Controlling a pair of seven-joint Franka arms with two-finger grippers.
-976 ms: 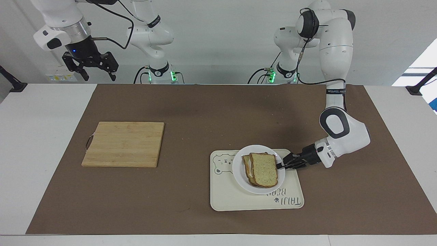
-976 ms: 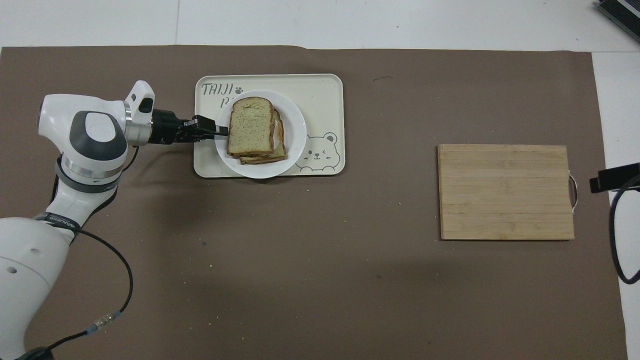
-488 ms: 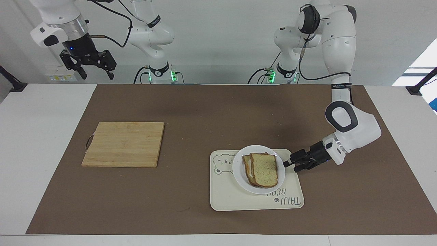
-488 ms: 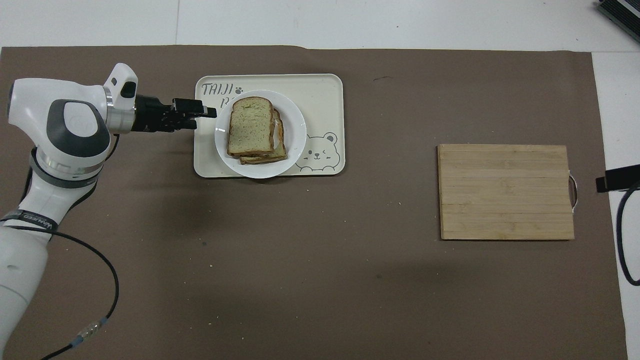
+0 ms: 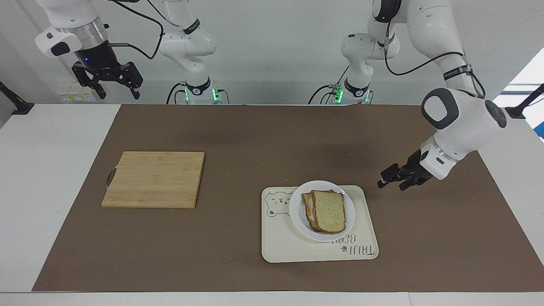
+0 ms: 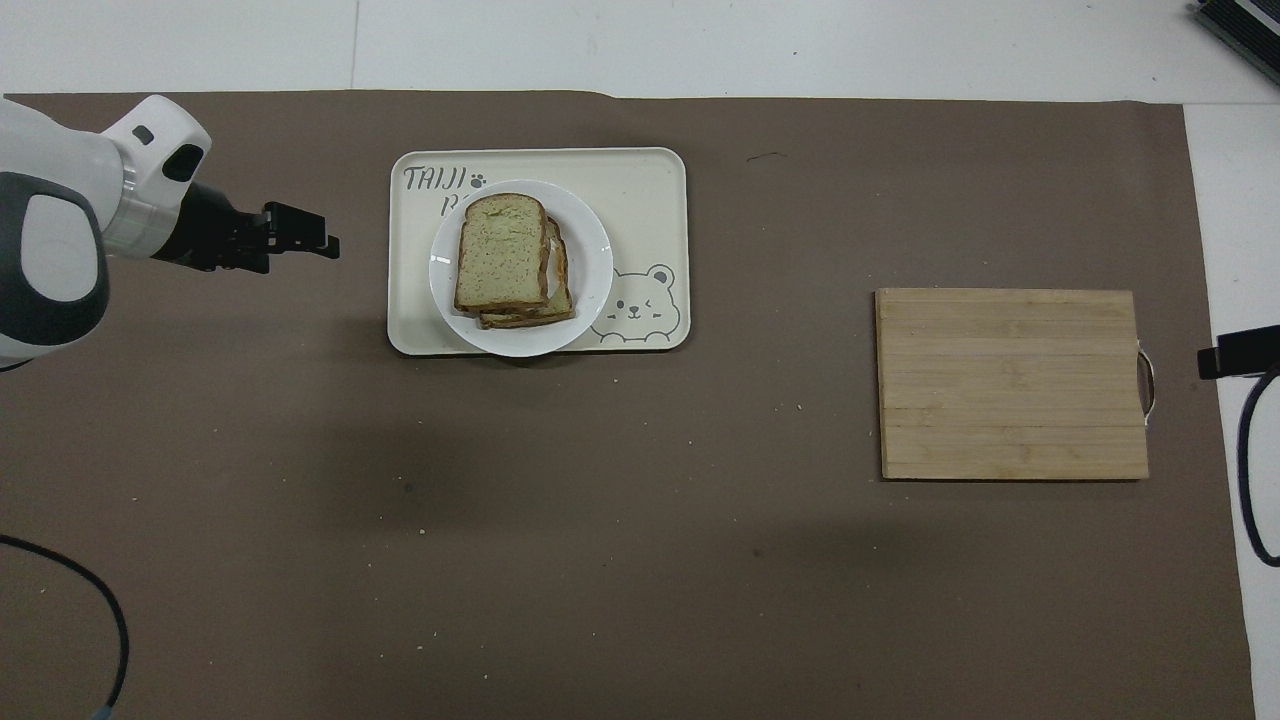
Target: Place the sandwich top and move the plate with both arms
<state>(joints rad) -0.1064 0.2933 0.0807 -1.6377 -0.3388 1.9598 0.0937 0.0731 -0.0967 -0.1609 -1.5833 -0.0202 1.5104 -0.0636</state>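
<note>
Now the left end effector point(image 5: 384, 180) hangs over the brown mat beside the tray point(image 5: 297, 250), arm bent low, fingers level; they are spread wide. The sandwich top point(image 5: 329, 211) lies on the stack on the plate point(image 5: 297, 216). The right end effector point(image 5: 114, 88) waits raised, spread wide.

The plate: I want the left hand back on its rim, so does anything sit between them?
Nothing visible does. Only bare mat and the tray edge separate the left hand from the plate.
</note>
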